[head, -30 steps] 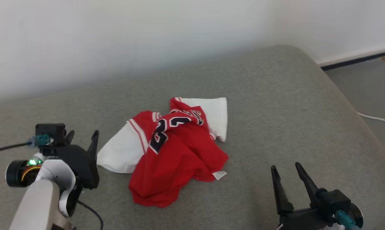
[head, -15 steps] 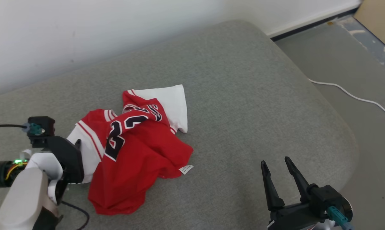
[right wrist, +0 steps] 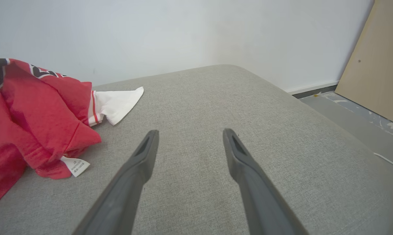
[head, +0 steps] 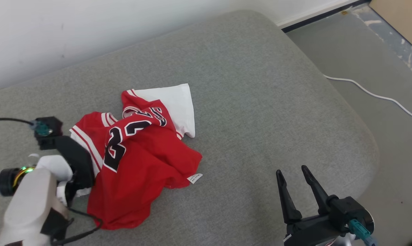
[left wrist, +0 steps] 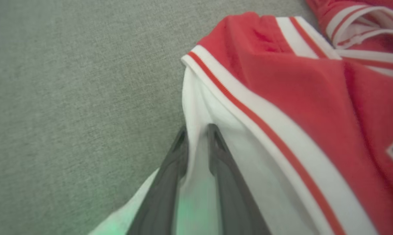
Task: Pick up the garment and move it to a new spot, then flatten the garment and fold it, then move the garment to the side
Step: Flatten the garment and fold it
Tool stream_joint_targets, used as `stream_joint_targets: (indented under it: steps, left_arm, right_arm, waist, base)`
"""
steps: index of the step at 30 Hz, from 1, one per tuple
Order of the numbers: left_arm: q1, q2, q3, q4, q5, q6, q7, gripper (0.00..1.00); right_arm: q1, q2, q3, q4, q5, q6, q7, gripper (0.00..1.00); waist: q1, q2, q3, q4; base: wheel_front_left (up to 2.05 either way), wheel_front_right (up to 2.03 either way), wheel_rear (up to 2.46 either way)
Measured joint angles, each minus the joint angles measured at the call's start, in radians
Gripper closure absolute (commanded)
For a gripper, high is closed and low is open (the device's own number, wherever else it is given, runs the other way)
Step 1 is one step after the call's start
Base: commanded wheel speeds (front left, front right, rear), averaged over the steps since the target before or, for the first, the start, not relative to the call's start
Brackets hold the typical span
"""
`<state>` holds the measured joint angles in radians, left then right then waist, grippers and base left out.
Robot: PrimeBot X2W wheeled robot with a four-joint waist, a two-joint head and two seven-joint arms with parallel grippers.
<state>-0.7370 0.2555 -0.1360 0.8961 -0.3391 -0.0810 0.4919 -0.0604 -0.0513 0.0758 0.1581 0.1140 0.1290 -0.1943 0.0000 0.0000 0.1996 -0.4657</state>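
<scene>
The garment (head: 141,160) is a crumpled red jersey with white sleeves and dark numbers, lying left of centre on the grey cushion (head: 260,102). In the left wrist view my left gripper (left wrist: 198,130) is shut on the garment (left wrist: 281,91), with a fold of its white sleeve pinched between the two fingertips. In the head view that gripper's black body covers the garment's left edge and its fingers are hidden. My right gripper (head: 291,172) is open and holds nothing, low over bare cushion to the garment's right. The right wrist view shows the same open gripper (right wrist: 189,133), with the garment (right wrist: 36,111) at its left.
The cushion's rounded edge drops off at the right to a grey floor. A white cable (head: 373,94) lies on that floor. A wooden board (right wrist: 375,71) leans at the far right. A white wall (head: 89,30) runs behind the cushion.
The head camera has swung, shifting the whole picture left. My left gripper has moved onto the garment's white left edge and closed on it. The right gripper stays open.
</scene>
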Motion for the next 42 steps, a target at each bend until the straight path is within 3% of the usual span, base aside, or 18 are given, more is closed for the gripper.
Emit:
stream_joint_targets:
  steps: [4,13,18,25,29,33,42]
  left_arm:
    - [-0.016,-0.044,-0.03,-0.041,-0.021,-0.03,-0.037,1.0]
    - [-0.175,-0.172,-0.158,-0.222,-0.078,-0.044,-0.325,1.0]
    - [-0.281,-0.199,-0.304,-0.309,-0.133,-0.048,-0.475,1.0]
    - [-0.419,-0.204,-0.398,-0.39,-0.214,-0.04,-0.69,1.0]
    - [-0.482,-0.206,-0.418,-0.429,-0.271,0.045,-0.743,1.0]
    - [-0.481,-0.206,-0.421,-0.394,-0.245,0.132,-0.752,1.0]
    - [-0.258,-0.134,-0.366,-0.212,-0.195,0.228,-0.754,1.0]
  right_arm:
    - [-0.007,0.0,0.002,0.003,0.004,0.0,-0.001,0.0]
    - [-0.016,0.0,0.007,0.008,0.007,0.0,-0.001,0.0]
    - [-0.02,0.0,0.02,0.016,0.009,0.0,-0.001,0.0]
    - [-0.02,0.0,0.034,0.028,0.015,0.0,-0.004,0.0]
    - [-0.017,0.0,0.022,0.031,0.015,0.0,-0.008,0.0]
    - [-0.017,0.0,0.012,0.026,0.015,0.0,-0.009,0.0]
    - [-0.024,0.0,-0.011,0.002,0.005,0.0,-0.007,0.0]
  waist:
    - [0.0,0.0001,0.001,0.02]
    - [0.0001,0.0001,-0.004,0.056]
    - [0.0,0.0001,-0.021,0.055]
    - [0.0,0.0001,-0.042,0.044]
    - [-0.0001,0.0,-0.05,0.049]
    - [0.0,0.0,-0.049,0.077]
    - [0.0001,0.0001,-0.028,0.192]
  base:
    - [0.0,0.0,0.0]
    - [0.0,0.0,0.0]
    - [0.0,0.0,0.0]
    - [0.0,0.0,0.0]
    - [0.0,0.0,0.0]
    - [0.0,0.0,0.0]
    - [0.0,0.0,0.0]
